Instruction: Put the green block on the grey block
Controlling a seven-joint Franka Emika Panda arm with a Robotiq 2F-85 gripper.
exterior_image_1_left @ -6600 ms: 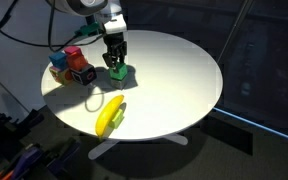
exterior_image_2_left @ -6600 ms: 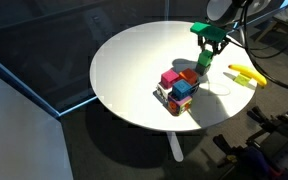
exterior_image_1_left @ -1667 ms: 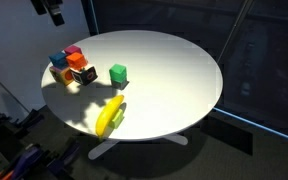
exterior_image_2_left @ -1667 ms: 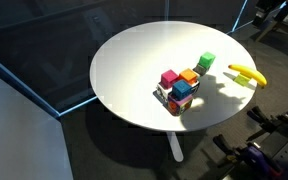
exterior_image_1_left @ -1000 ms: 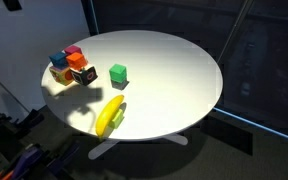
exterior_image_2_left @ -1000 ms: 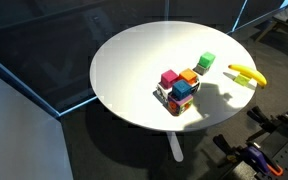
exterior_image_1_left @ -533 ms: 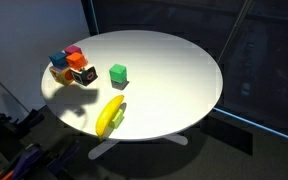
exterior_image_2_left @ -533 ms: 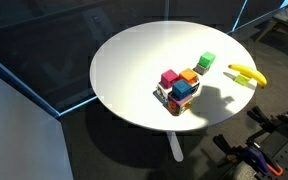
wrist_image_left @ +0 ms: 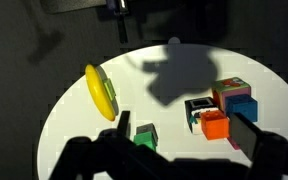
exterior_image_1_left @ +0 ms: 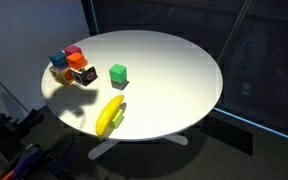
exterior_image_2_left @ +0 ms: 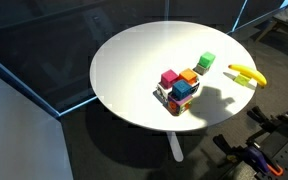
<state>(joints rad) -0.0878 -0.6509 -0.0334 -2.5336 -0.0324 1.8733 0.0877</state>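
- Your gripper [wrist_image_left: 184, 140] appears only in the wrist view, as dark silhouettes along the bottom edge. Its fingers stand apart and hold nothing, high above the table.
- The green block [wrist_image_left: 144, 135] sits on the grey block on the round white table [wrist_image_left: 74, 125], seen in the gap between your fingers. In both exterior views it stands upright [exterior_image_1_left: 117, 72] [exterior_image_2_left: 205, 62], touching only the grey block beneath it.
- Just beside it is a tight cluster of coloured cubes [exterior_image_1_left: 71, 68] [exterior_image_2_left: 177, 89] in pink, blue and orange, with two patterned cubes, one black-and-white and one multicoloured.
- The grey block is not within that cluster.
- A yellow banana-shaped toy [exterior_image_1_left: 109, 116] [exterior_image_2_left: 246, 74] lies near the table's rim, on the green block's other side and apart from it.
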